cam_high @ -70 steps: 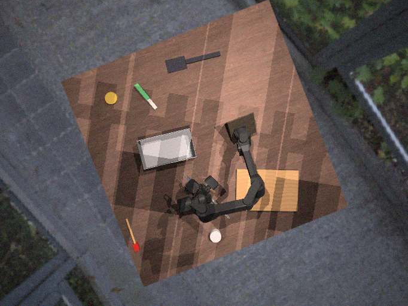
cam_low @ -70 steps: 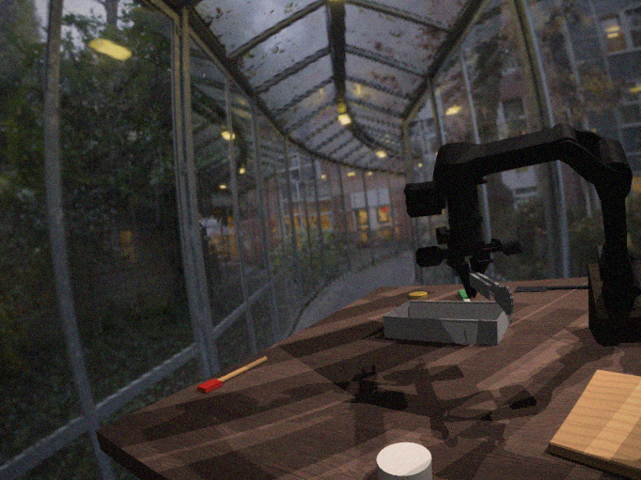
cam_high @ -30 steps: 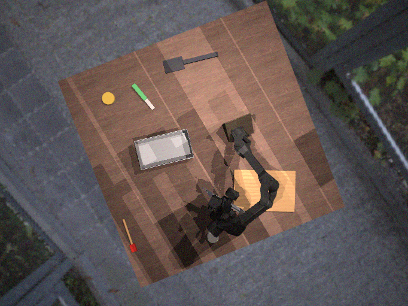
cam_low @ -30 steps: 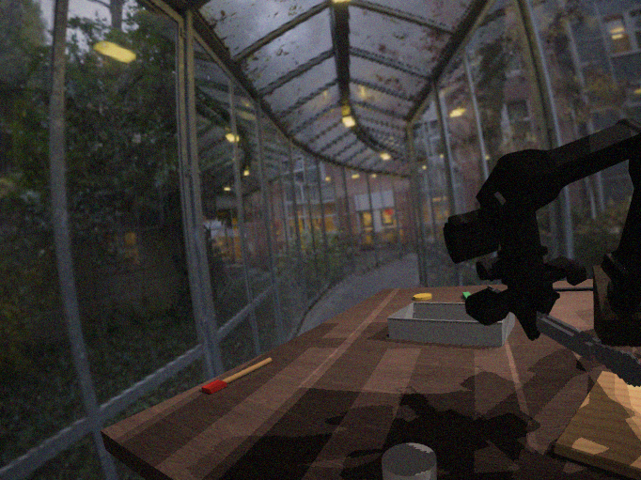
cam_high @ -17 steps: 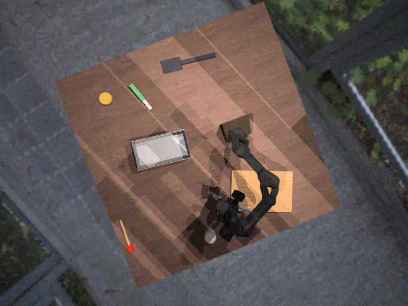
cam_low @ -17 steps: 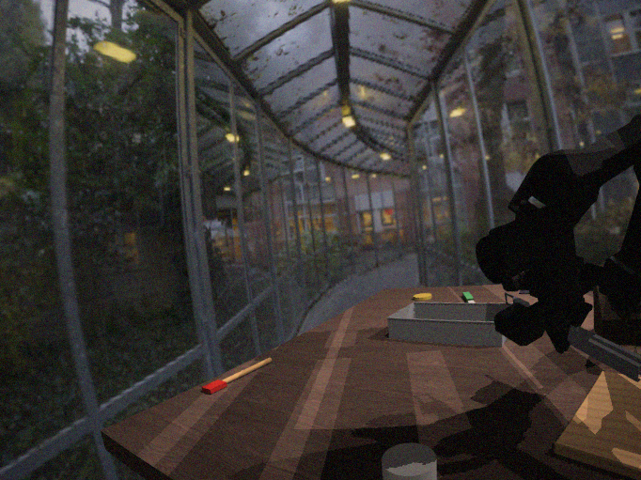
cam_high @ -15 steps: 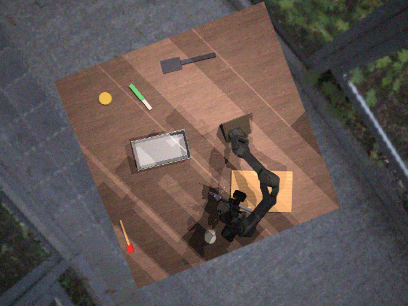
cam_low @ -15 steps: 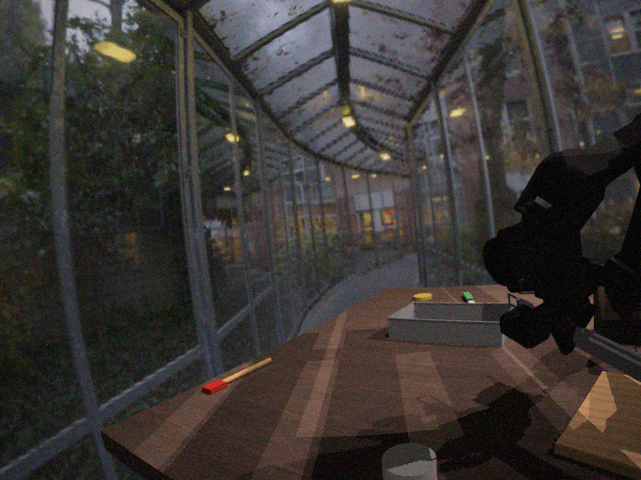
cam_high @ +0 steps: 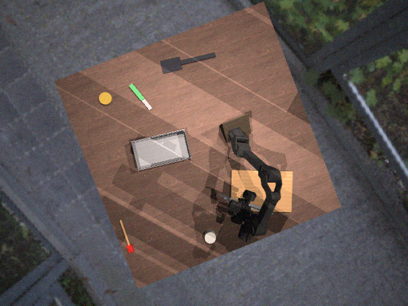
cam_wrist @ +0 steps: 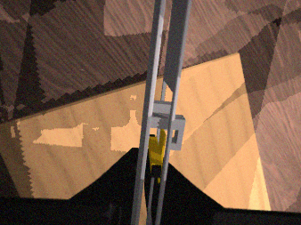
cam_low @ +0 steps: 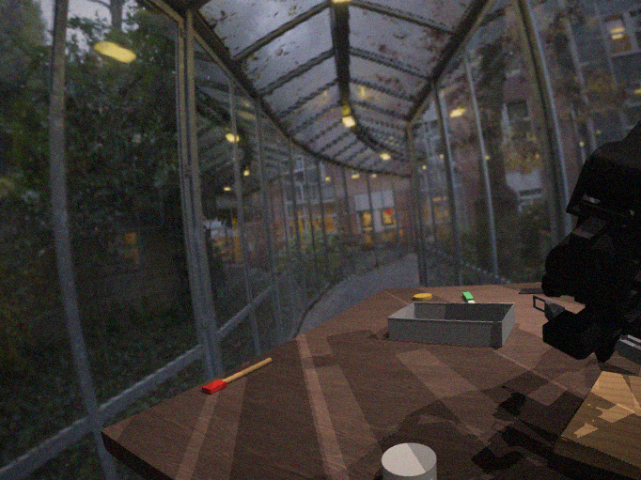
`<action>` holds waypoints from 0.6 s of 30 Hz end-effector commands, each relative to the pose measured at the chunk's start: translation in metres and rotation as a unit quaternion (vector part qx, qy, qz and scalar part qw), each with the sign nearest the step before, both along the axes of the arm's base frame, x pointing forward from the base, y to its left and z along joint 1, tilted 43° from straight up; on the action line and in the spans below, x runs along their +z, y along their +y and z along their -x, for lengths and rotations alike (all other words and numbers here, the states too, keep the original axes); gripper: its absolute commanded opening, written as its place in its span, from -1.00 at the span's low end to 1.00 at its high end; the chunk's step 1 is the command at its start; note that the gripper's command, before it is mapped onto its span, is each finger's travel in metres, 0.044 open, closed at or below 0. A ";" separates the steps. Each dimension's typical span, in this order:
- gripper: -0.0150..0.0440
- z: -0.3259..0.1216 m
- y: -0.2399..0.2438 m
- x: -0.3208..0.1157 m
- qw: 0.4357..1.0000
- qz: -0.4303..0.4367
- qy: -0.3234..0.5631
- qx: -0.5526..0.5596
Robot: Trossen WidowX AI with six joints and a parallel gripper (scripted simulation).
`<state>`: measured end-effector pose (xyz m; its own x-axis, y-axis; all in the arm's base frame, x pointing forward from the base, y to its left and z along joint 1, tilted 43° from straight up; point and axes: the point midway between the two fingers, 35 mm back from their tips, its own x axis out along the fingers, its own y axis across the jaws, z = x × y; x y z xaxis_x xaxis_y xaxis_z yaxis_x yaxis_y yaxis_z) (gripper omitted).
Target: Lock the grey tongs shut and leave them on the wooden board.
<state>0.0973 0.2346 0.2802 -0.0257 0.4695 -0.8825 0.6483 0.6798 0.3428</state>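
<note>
My gripper [cam_high: 235, 206] [cam_wrist: 142, 156] is shut on the grey tongs [cam_high: 255, 207] [cam_low: 630, 346] [cam_wrist: 176, 41]. Their two arms run nearly parallel and close together, with a grey bracket and a yellow piece [cam_wrist: 156, 149] between them in the wrist view. The tongs are held above the table; one end is over the wooden board [cam_high: 285, 183] [cam_low: 615, 412] [cam_wrist: 214, 130] and the other reaches past its left edge in the top view. I cannot tell whether the lock has caught. The roasting tin [cam_high: 160, 153] [cam_low: 444, 332] holds no tongs.
A white cylinder [cam_high: 209, 237] [cam_low: 409, 461] stands left of the board, near the table's front edge. A red-headed brush [cam_high: 130, 248] [cam_low: 214, 386] lies farther left. A yellow disc [cam_high: 104, 98] [cam_low: 421, 297], a green-handled tool [cam_high: 136, 91] [cam_low: 467, 296] and a dark spatula [cam_high: 171, 64] lie beyond the tin.
</note>
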 end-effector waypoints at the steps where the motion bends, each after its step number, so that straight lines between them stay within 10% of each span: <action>1: -1.00 0.011 -0.001 0.006 1.000 -0.006 -0.013 0.002; 18: -1.00 0.063 -0.002 0.023 0.998 -0.037 -0.041 0.019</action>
<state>0.0410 0.2359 0.2982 0.0145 0.5143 -0.8575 0.5942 0.6853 0.4210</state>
